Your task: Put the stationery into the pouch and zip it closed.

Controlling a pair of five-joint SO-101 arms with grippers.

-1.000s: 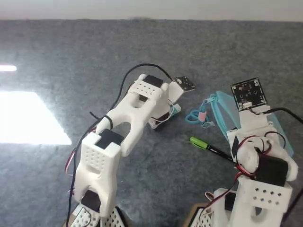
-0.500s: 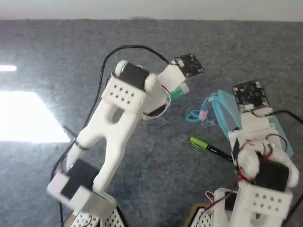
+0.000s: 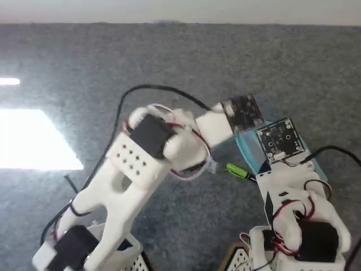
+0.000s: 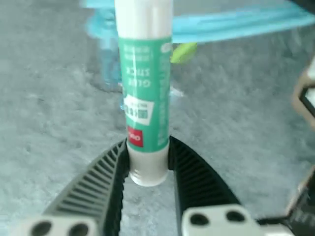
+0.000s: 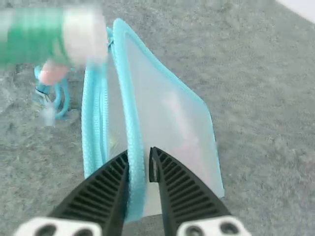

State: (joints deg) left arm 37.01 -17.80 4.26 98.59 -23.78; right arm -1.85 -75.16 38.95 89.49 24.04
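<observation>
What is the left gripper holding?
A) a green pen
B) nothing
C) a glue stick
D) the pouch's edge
C: the left gripper is shut on the glue stick, while the right gripper pinches the pouch edge.

Pouch [image 3: 247,149] mostly covered from above, green pen [image 3: 238,171] partly hidden, glue stick [image 5: 47,37] blurred, cut by the edge

The glue stick [image 4: 145,98], at the centre of the left wrist view, has a green label with white lettering along its length. Below that are a white printed patch and a red mark, all too blurred to read reliably.
</observation>
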